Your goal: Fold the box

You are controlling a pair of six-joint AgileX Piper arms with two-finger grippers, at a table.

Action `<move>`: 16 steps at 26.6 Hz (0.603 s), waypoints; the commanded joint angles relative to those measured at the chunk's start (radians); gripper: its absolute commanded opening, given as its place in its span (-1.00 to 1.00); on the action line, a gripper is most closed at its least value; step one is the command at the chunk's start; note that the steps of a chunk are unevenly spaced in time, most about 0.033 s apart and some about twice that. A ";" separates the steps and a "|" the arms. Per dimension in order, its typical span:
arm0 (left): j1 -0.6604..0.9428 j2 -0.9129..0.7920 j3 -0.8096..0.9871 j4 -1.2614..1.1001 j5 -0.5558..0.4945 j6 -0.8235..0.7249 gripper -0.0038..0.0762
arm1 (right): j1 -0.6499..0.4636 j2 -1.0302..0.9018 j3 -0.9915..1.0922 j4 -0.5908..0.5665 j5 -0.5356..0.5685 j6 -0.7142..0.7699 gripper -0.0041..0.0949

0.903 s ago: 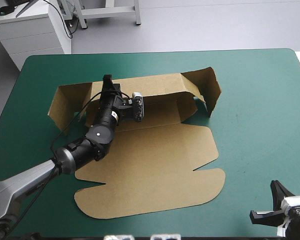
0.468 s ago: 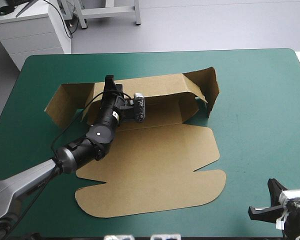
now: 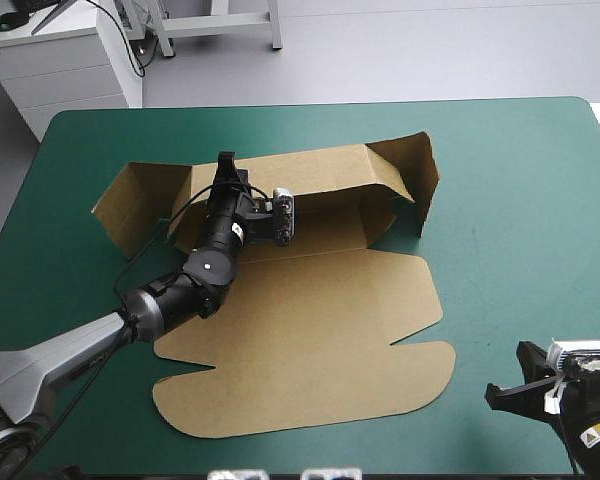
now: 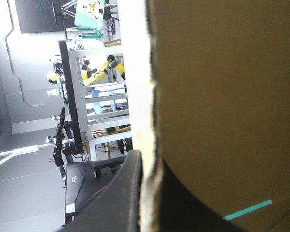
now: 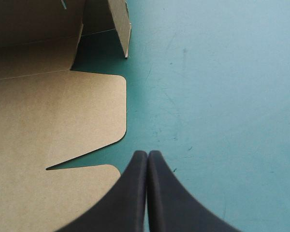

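My left gripper reaches across the box to its far wall. In the left wrist view the thin edge of the board runs right between the fingers, so they are pinched tight on it. I see one black finger well. The other is only a dark shape against the brown board. From above, my left arm covers the spot where the fingers bite, and part of the wall too.

The box lies around the middle of the table, a bit toward the left edge. Its big lid is flat on the teal-green cover, toward the near edge. The far wall is up. The right flap stands up and the left flap leans outward.

My right gripper is by the table's near right corner, apart from the box. Its fingers are pressed together into one point and hold nothing. It does not touch the cover. From above, part of it is cut off.
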 commanded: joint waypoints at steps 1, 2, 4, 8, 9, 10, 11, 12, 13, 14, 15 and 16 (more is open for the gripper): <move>-0.009 -0.024 -0.028 0.098 0.007 -0.013 -0.92 | -0.002 0.037 -0.031 0.029 -0.069 -0.011 -0.95; -0.016 -0.024 -0.028 0.096 0.007 -0.015 -0.92 | -0.002 0.037 -0.031 0.029 -0.067 -0.011 -0.95; -0.042 -0.027 -0.028 0.096 0.026 -0.032 -0.92 | -0.002 0.037 -0.031 0.029 -0.067 -0.011 -0.95; -0.114 -0.054 -0.028 0.096 0.071 -0.091 -0.92 | -0.002 0.037 -0.031 0.027 -0.067 -0.011 -0.95; -0.137 -0.060 -0.028 0.096 0.085 -0.104 -0.92 | -0.002 0.037 -0.031 0.027 -0.067 -0.011 -0.95; -0.150 -0.066 -0.028 0.096 0.093 -0.110 -0.92 | -0.002 0.037 -0.031 0.027 -0.067 -0.011 -0.95; -0.169 -0.074 -0.028 0.096 0.112 -0.115 -0.92 | -0.002 0.039 -0.031 0.027 -0.067 -0.011 -0.95; -0.187 -0.076 -0.028 0.094 0.136 -0.115 -0.92 | -0.002 0.042 -0.031 0.027 -0.064 -0.011 -0.95; -0.202 -0.083 -0.028 0.094 0.156 -0.115 -0.92 | -0.002 0.044 -0.031 0.025 -0.062 -0.011 -0.95; -0.238 -0.092 -0.026 0.081 0.204 -0.115 -0.92 | -0.002 0.048 -0.031 0.025 -0.054 -0.011 -0.95; -0.251 -0.094 -0.023 0.069 0.219 -0.115 -0.92 | -0.002 0.050 -0.031 0.025 -0.052 -0.011 -0.95; -0.285 -0.104 -0.006 0.058 0.247 -0.113 -0.92 | -0.002 0.054 -0.031 0.025 -0.044 -0.011 -0.95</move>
